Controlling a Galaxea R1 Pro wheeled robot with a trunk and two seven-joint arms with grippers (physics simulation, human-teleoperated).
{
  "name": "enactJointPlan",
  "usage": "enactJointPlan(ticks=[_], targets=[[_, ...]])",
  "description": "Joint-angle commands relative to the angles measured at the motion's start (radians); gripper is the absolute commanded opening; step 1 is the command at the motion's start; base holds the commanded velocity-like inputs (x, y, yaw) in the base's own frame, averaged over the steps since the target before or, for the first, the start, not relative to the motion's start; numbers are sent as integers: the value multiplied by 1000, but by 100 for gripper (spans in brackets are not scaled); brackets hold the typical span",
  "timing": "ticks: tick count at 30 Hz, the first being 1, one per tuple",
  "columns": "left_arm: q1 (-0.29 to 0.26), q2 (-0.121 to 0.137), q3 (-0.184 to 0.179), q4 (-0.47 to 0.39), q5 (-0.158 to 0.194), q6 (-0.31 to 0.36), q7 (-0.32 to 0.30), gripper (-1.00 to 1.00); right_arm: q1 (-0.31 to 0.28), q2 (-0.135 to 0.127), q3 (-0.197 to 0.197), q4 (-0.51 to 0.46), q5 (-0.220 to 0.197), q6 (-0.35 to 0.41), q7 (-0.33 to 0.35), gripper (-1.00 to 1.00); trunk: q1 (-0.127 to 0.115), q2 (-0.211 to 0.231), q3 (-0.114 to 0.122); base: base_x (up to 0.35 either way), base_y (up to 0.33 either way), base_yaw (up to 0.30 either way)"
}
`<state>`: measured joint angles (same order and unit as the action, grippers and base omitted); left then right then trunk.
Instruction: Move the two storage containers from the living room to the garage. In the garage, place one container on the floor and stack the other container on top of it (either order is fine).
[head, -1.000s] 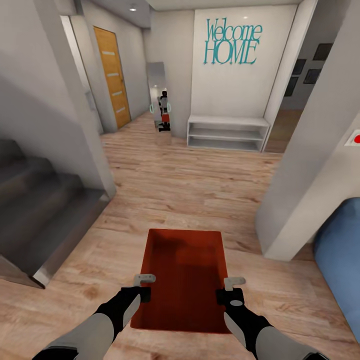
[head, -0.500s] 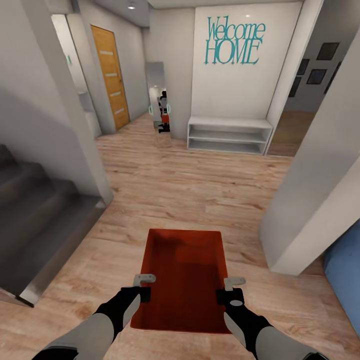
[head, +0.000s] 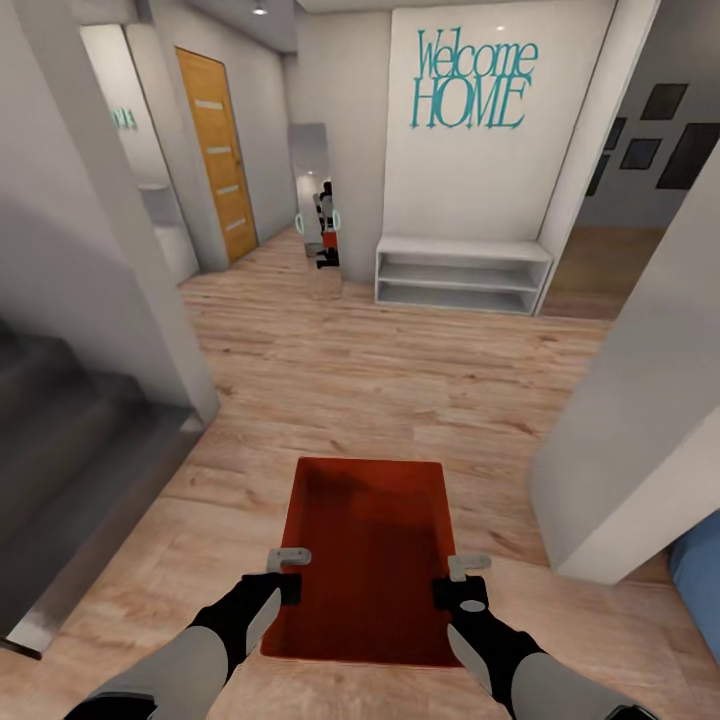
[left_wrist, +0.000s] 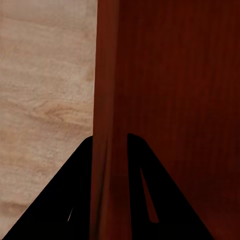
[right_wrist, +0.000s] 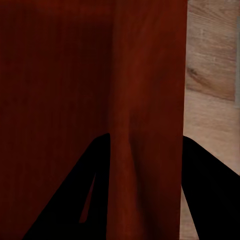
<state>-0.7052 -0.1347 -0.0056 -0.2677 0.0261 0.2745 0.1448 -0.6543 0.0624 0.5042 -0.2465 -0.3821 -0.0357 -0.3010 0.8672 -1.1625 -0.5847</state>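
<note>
Orange-red storage container (head: 368, 560) held level | left gripper (head: 287, 574) clamps one wall | right gripper (head: 458, 580) clamps opposite

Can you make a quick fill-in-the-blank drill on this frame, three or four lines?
1. The orange-red rectangular tray-like bin is carried by ____ grippers, the left gripper and the right gripper each clamped on a long side wall.
2. The teal wall lettering reads Welcome ____.
3. The white low shelf unit stands directly ____ that lettering.
4. The light flooring under the bin is made of ____ planks.

Missing words: both; HOME; below; wood
</note>
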Motion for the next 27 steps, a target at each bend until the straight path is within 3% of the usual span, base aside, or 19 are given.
enactJointPlan(ticks=[1, 27], targets=[[-1, 3, -8, -5, -23, 8, 11, -100, -1, -1, 19, 21, -21, -4, -7, -100, 1, -1, -1, 323, 0, 0], [0, 1, -8, -6, -23, 8, 10, -100, -1, -1, 19, 21, -21, -4, -7, -100, 1, -1, -1, 323, 0, 0]])
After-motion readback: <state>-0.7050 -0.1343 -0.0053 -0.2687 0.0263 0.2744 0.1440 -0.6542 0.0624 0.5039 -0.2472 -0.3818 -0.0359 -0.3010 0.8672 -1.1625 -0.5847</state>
